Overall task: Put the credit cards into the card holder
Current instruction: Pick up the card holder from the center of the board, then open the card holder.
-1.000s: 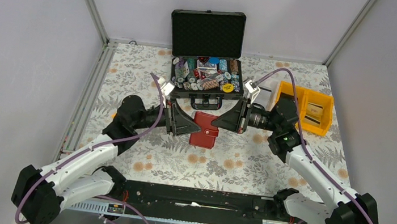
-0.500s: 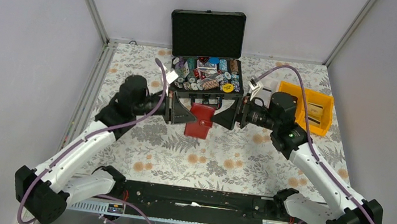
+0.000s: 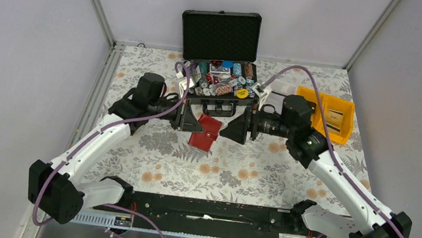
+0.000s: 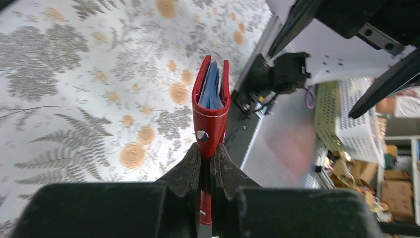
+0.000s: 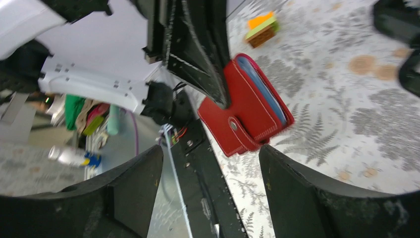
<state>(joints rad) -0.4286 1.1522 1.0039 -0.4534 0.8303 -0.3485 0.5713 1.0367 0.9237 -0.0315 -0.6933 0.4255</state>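
Floral cloth (image 3: 250, 172) covers the table. Just before the black case (image 3: 218, 86), the left gripper (image 4: 207, 154) pinches the red holder (image 4: 210, 116), blue cards (image 4: 212, 91) inside. The right gripper (image 5: 210, 163), also before the case, has its jaws spread wide and is not touching the holder.

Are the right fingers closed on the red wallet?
No, the right fingers stand wide apart, not touching the red wallet, which the left fingers pinch.

We see a floral-patterned table (image 3: 250, 172) carrying an open black case (image 3: 220, 35) and a yellow bin (image 3: 343, 108).
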